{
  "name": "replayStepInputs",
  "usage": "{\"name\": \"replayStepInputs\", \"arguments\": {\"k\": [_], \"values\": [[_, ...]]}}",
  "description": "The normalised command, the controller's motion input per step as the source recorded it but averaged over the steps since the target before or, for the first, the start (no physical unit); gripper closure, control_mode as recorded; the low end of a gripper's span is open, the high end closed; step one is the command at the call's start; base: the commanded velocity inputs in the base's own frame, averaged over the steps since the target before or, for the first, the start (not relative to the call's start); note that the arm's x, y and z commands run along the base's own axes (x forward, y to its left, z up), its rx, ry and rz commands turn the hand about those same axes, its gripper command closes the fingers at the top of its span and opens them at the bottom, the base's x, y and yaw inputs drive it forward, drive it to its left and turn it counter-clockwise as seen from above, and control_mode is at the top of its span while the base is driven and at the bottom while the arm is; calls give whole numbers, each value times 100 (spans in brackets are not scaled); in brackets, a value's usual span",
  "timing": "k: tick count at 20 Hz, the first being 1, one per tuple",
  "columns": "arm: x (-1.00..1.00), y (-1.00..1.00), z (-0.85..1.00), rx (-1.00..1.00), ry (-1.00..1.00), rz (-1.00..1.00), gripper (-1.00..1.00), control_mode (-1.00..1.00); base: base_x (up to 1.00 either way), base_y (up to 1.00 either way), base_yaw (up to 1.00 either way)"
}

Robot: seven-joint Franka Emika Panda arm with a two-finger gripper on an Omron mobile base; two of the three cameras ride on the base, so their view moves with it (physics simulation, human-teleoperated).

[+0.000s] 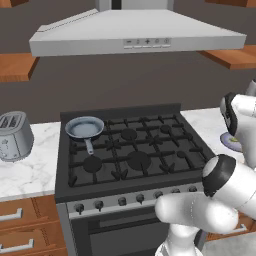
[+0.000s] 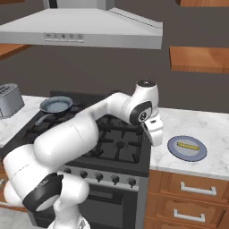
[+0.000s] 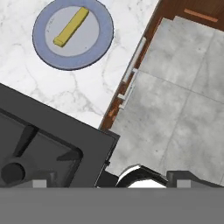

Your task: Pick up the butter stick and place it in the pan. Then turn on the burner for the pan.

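Butter stick [image 3: 71, 27] is the small pale-yellow block lying on a flat blue-grey plate [image 3: 94, 48], and that plate sits on the white marble table [image 3: 57, 87] to the right of the stove. Going left to right in the left base view: a silver toaster [image 1: 13, 135] stands on the marble at the far left, then comes the black stove [image 1: 132, 150] with the pan [image 1: 84, 127] on its rear left burner, handle pointing toward the front, its blue-grey inside bare. A row of dark knobs [image 1: 121, 201] runs along the stove's front edge, and a grey hood [image 1: 135, 35] hangs above. In the right base view the white arm reaches across the stove, its hand hanging near the stove's right edge, just left of the plate with the butter stick on it. In the hand view the gripper [image 3: 109, 183] shows two dark tips far apart at the bottom, so the jaws stand wide open with nothing between them; the plate lies at the upper left, apart from the tips, with grey floor [image 3: 183, 109] at the right
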Motion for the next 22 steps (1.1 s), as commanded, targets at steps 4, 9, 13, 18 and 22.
{"name": "replayStepInputs", "arguments": {"k": [4, 9, 13, 18, 22], "values": [[9, -41, -27, 0, 0, -9, -100, -100, 0, 0, 0], [24, -50, -15, 0, -1, -2, -100, -100, 0, 0, 0], [27, -56, -9, 0, -1, 0, -100, -100, 0, 0, 0], [28, -46, -10, 0, -3, 0, -100, -100, 0, 0, 0], [34, -23, -16, 2, -6, 0, -100, -100, 0, 0, 0]]}}
